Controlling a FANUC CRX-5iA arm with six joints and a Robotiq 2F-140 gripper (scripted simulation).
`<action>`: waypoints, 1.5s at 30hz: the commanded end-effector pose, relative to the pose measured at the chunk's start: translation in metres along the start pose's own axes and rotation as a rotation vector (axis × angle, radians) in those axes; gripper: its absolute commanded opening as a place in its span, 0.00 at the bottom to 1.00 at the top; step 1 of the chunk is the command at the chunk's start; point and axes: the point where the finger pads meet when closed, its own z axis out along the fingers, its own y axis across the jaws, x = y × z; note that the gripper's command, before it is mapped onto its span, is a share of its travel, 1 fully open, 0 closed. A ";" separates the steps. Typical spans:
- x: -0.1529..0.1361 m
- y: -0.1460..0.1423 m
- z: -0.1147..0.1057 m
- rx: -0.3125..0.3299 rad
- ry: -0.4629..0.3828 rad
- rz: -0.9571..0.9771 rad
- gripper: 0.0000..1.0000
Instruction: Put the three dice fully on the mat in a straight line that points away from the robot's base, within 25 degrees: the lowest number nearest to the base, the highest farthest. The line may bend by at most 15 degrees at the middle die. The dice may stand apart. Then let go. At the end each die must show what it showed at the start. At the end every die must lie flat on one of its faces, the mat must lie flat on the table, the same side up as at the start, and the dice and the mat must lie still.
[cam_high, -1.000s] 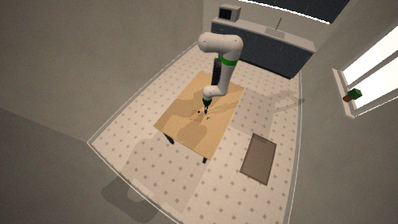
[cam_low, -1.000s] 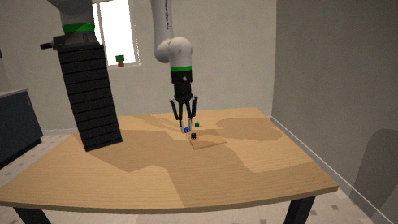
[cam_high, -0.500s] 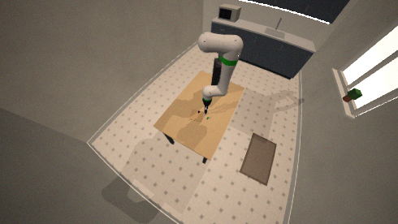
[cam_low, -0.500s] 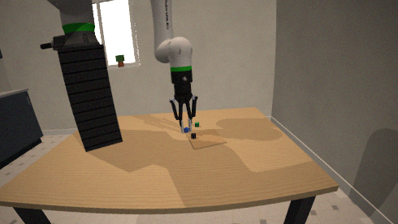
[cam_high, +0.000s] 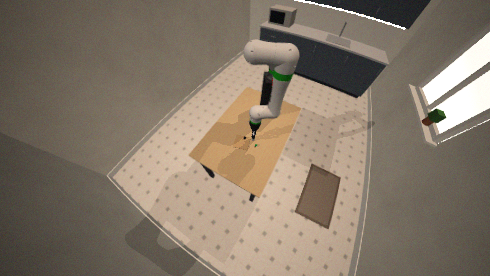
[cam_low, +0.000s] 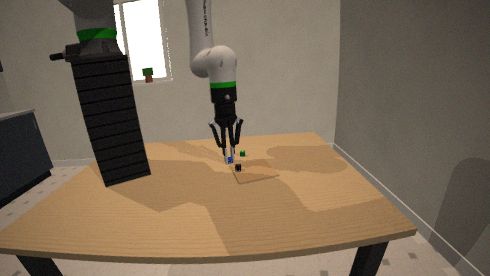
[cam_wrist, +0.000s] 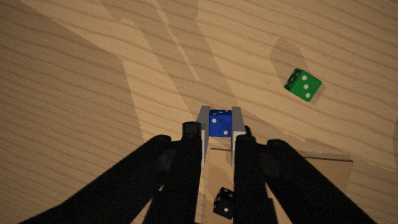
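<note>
Dice are the job today, and the blue die sits between the two fingers of the gripper, which pinch it from both sides. It shows two dots on top. The green die lies on the bare wooden table, off to the side, showing three dots. The black die rests on the flat tan mat, just beside the gripper.

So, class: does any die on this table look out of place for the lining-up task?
Yes. The green die lies on bare wood, off the mat. The black die rests on the mat, and the gripper grips the blue die.
</note>
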 end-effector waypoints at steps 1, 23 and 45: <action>0.000 0.000 0.000 0.000 0.000 0.000 0.09; 0.000 0.000 0.000 0.000 0.000 0.000 0.09; 0.000 0.000 -0.079 0.000 0.000 0.000 0.09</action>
